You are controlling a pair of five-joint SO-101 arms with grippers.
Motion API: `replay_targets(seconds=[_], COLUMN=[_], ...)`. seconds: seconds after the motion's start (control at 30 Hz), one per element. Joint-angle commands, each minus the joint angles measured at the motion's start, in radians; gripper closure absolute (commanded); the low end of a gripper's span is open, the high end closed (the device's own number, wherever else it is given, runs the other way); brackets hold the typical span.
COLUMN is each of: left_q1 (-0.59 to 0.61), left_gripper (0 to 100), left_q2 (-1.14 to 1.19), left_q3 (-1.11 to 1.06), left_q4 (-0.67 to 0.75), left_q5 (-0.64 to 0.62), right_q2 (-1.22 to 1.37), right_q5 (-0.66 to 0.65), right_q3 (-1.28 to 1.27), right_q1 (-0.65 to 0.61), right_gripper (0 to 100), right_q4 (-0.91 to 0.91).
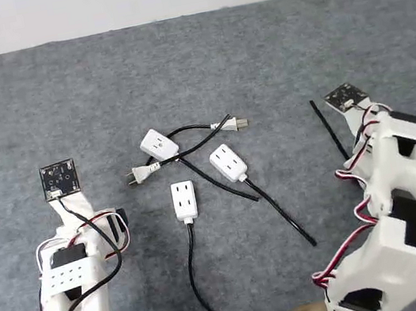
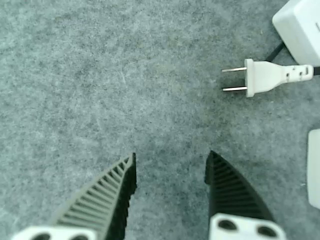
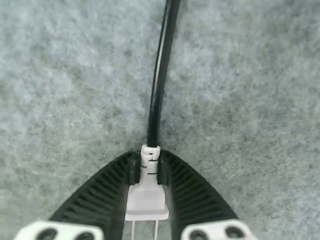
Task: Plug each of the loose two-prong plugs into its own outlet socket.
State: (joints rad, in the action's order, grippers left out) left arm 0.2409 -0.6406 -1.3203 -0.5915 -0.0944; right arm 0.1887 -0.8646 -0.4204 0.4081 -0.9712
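The right arm [image 1: 396,195] has its jaws clamped on a white two-prong plug, the held plug [image 3: 146,192]. Its body is pinched between the two ribbed black fingers [image 3: 192,192], its prongs point back toward the wrist, and its black cord [image 3: 160,75] runs straight out ahead over the grey felt table [image 1: 270,48].

The left arm [image 1: 78,307] has its jaws apart and holding nothing, their tips just above bare felt. The near plug [image 2: 265,77] lies flat ahead of these jaws and off to the right-finger side, well apart from both tips. Its two prongs point across the line of the jaws rather than toward them.

From above, that near plug sits beside the left arm's wrist camera board [image 1: 60,179], and its cord passes by the far socket [image 1: 159,145]. A third plug, the far plug [image 1: 236,124], lies beyond the sockets on the table with its prongs pointing toward the right arm's side. The right socket [image 1: 228,163] and the near socket [image 1: 184,200] lie face up between the two arms, each trailing a black cord, with nothing plugged into any of the three
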Motion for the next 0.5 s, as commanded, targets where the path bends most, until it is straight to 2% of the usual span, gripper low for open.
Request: replay_targets(seconds=[0.0, 0.23, 0.47], left_q1=[0.037, 0.044, 0.043], left_gripper=[79, 79, 79], left_q2=[-0.006, 0.048, 0.299], left_q3=[0.054, 0.111, 0.292], left_q4=[0.017, -0.057, -0.163], left_q5=[0.006, 0.005, 0.038], right_q2=[-0.139, -0.421, -0.651], right_q5=[0.044, 0.195, 0.388], right_q3=[0.032, 0.031, 0.031], right_q1=[-0.022, -0.077, -0.309], right_gripper=[99.1, 99.1, 99.1], right_q4=[-0.096, -0.259, -0.429])
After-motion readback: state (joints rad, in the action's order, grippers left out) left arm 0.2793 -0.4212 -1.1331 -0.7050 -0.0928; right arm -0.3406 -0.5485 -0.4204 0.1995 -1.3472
